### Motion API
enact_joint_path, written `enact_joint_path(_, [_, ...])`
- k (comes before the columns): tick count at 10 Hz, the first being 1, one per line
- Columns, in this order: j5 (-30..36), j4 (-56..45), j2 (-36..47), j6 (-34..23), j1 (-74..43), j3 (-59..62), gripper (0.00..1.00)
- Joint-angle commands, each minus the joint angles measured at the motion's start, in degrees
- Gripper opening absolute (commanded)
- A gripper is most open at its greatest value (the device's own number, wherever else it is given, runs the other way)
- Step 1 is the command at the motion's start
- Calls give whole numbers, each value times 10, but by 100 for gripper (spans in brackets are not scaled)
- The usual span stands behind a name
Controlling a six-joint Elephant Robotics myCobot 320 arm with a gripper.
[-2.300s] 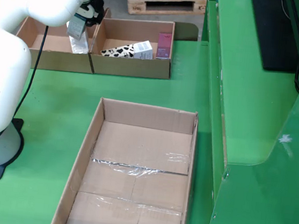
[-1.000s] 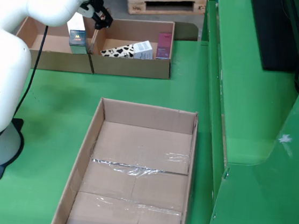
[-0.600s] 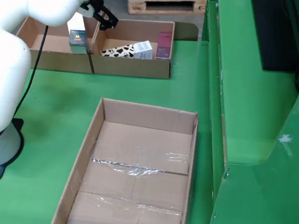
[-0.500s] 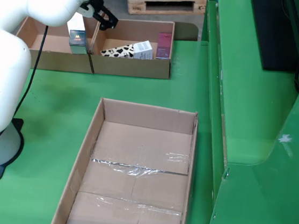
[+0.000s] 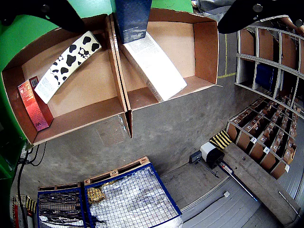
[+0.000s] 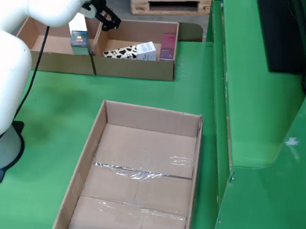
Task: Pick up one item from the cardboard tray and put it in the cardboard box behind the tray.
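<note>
In the still view the white arm reached from the left over two cardboard boxes behind the empty cardboard tray, its gripper open and empty, a dark blue carton resting in the left box. The task seemed past its placing step: the next move called for drawing the empty gripper away. In the wrist view the carton pointed straight down along the gripper's line, long axis upright, above a white leaflet-like box lying slantwise. The neighbouring box held a cow-patterned carton, its long axis roughly along the box, and a red carton standing on end.
</note>
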Motion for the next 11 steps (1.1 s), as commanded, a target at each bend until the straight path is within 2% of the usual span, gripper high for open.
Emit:
enact_joint_path(1, [7,7,17,-4,-4,13,100])
enact_joint_path(5, [7,7,17,-4,-4,13,100])
enact_joint_path(9, [10,-37,71,-34,-29,14,100])
enact_joint_path(10, [-29,-187,51,-25,-25,201,100])
enact_joint_path(11, [-29,-187,51,-25,-25,201,100])
